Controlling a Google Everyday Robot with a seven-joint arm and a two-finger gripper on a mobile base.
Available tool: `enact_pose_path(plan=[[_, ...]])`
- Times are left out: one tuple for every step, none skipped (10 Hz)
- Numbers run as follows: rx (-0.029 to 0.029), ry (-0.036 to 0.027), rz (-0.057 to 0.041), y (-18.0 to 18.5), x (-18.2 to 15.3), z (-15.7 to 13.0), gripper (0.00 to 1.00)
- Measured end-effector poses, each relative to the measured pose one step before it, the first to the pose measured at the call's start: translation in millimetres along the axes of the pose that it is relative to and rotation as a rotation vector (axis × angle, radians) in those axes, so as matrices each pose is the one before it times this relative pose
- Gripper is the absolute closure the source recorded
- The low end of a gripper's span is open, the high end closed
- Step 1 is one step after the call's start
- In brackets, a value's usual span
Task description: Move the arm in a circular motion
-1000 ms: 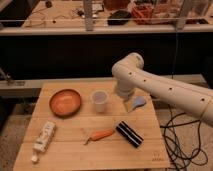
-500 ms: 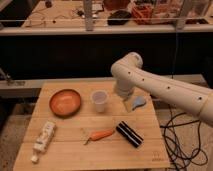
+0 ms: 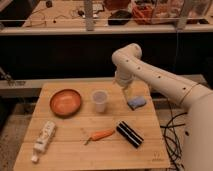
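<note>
The arm [image 3: 155,77] is spanning in from the counter's [image 3: 75,152] 3 o'clock edge, its long axis pointing toward 10 o'clock. The gripper [image 3: 124,91] is hanging over the counter's 1 o'clock area; whether the jaws are released or clenched, I cannot tell. A blue object [image 3: 136,103] is sitting just beside at 4 o'clock and a cup [image 3: 100,100] near at 9, so circling likely needs height.

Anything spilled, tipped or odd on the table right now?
Nothing stands out: the cup stands upright, the bowl sits flat, and no spill shows. The arm holds its gripper raised beside the blue sponge.
</note>
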Motion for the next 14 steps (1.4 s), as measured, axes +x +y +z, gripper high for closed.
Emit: enact_pose_path(plan=[[-0.00185,-0.01712,0.03706,11.52,13.63,1.83,0.2],[-0.0043,-0.01392,0.03167,14.82,10.66,1.17,0.2],[-0.00343,-0.00977,0.03285,18.27,8.59,0.67,0.2],[-0.00462,-0.00454,0.02289,17.01,3.14,-0.59,0.2],[-0.00482,-0.00302,0.01421,12.3,-0.41,-0.41,0.2],[-0.01386,0.00068,0.01586,22.31,-4.67,-3.09,0.2],[-0.01117,0.00857,0.01318,17.33,-1.97,-2.48,0.2],[-0.00753,0.01072,0.0104,14.05,-1.84,-3.07,0.2],[-0.0146,0.01703,0.01666,24.89,-3.67,-5.57,0.2],[-0.00733,0.00729,0.00563,14.12,-2.18,-3.46,0.2],[-0.01276,0.00736,0.00441,14.85,-3.4,-3.27,0.2],[-0.01142,-0.00169,-0.00641,10.63,-14.73,-4.44,0.2],[-0.00989,-0.00277,-0.01135,2.24,-13.55,-2.6,0.2],[-0.00387,-0.00209,-0.01704,-2.89,-13.43,-2.48,0.2]])
